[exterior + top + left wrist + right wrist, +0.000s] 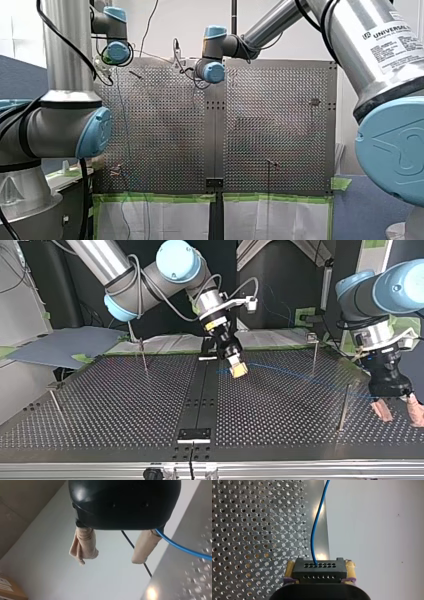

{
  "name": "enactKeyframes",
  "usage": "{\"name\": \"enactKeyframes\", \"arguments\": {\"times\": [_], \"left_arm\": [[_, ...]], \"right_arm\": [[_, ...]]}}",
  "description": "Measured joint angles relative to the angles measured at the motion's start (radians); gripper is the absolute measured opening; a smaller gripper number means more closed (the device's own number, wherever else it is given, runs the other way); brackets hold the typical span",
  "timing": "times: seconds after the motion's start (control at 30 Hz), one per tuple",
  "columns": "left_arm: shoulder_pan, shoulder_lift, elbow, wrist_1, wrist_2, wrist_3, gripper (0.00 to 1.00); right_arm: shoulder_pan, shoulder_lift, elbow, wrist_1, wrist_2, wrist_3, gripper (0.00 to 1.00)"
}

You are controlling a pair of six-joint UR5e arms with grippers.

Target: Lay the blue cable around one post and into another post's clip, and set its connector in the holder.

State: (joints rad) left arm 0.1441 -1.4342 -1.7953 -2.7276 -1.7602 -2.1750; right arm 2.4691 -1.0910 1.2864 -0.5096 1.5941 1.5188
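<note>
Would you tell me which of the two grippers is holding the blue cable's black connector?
My right gripper: its yellow pads clamp the black rectangular connector, with the thin blue cable leading out. My left gripper is open, beige-padded fingers apart.

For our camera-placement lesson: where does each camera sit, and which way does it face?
Front: behind, above the arms, facing the perforated table; my left arm and right arm show.
Top: across the table, facing the arms; my left end effector and right end effector show.
Left wrist: on my left arm, along its open fingers.
Right wrist: on my right arm, along the gripped connector.
Shared: top and both wrist views show the blue cable.
</note>
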Motion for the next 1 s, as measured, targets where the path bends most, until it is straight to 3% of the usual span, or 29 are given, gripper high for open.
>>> {"name": "enactKeyframes", "arguments": {"times": [0.4,0.7,1.0], "left_arm": [[0.099,-0.114,0.054,0.029,0.091,0.005,1.0],[0.107,-0.202,0.069,0.064,0.119,0.024,1.0],[0.1,-0.251,0.069,0.073,0.146,0.049,1.0]], "right_arm": [[0.006,0.021,-0.029,-0.008,0.004,0.005,0.0],[-0.005,0.024,-0.031,-0.006,0.026,0.005,0.0],[-0.023,0.028,-0.031,0.028,0.085,0.003,0.0]]}}
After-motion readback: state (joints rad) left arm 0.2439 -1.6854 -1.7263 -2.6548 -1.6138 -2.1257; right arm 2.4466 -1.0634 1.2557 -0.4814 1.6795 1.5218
